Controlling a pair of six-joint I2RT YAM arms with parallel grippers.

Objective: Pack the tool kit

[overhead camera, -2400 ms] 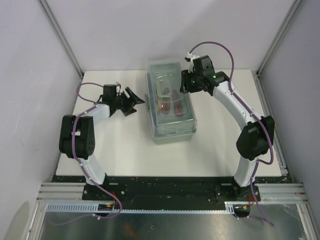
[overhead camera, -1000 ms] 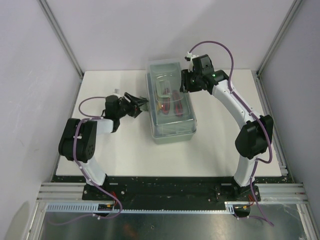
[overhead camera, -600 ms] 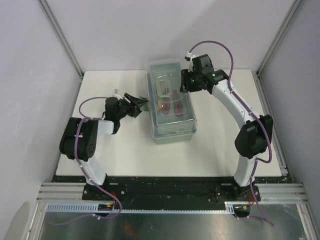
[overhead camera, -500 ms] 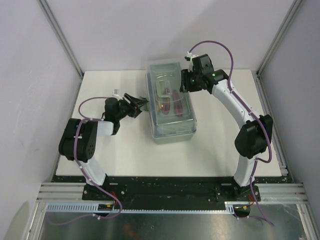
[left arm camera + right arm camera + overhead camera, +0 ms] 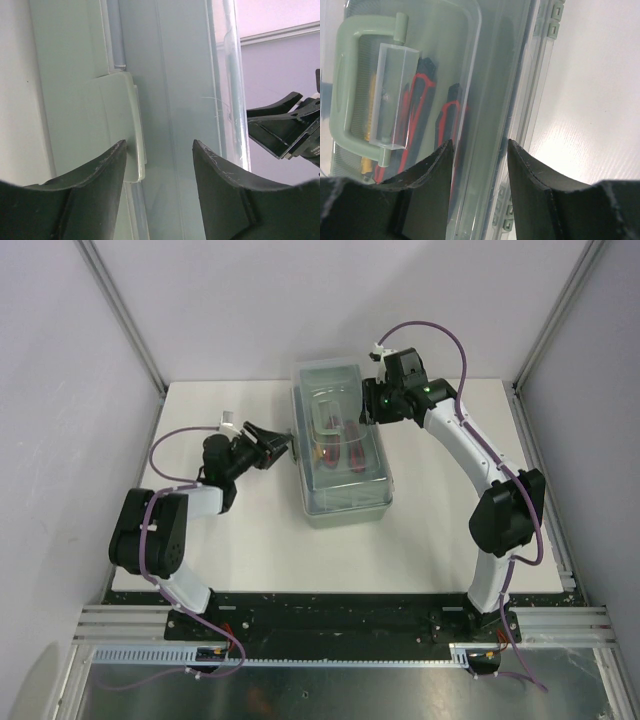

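Bench (image 5: 240,540) carries the tool kit (image 5: 340,455) at centre, with its long axis running away from the arm bases. The clear lid (image 5: 335,400) is down over the green box. Tools with red-black grips (image 5: 422,110) are visible through the lid, beside the green carry handle (image 5: 350,95).

Left pincer (image 5: 278,445) is well above the table, level with the latch at the box's left long wall and points straight into it. The box lies dead ahead and very close; contact can't be confirmed. Its fingers are partly open and hold nothing. In the wrist view, the side latch (image 5: 125,125) sits just ahead of the left pincer (image 5: 160,150), offset toward one finger and not centred in the gap.

Right pincer (image 5: 372,405) is over the lid's far-right edge, with the box below and to its left. In its wrist view, the right pincer (image 5: 480,145) is partly open and seems to grip the lid rim, which runs lengthwise through the gap.

Judgement: latching step. The left arm is nearer the latch and needs a small sideways shift to square on it, while the right looks placed to steady the lid.
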